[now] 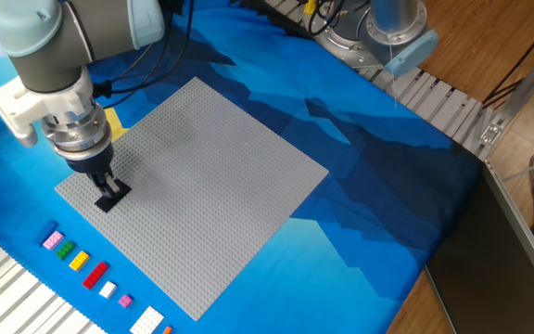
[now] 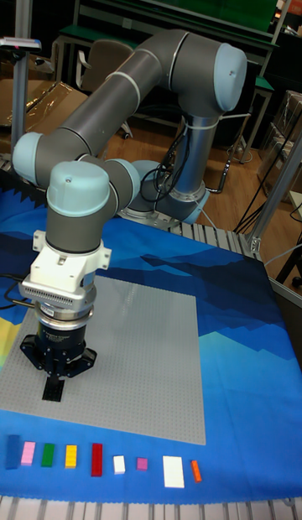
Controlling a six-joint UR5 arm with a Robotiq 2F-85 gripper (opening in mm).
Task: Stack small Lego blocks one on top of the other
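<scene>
A flat black Lego block lies on the grey baseplate near its left corner. My gripper points straight down onto the block, its fingers close together on the block's top. In the tall fixed view the same gripper stands over the black block. On the blue cloth in front of the plate lies a row of small blocks: pink, green, yellow, red, white and purple.
A bigger white block and an orange block end the row on the right, and a blue block ends it on the left. A yellow patch shows behind the arm. Metal rails edge the table.
</scene>
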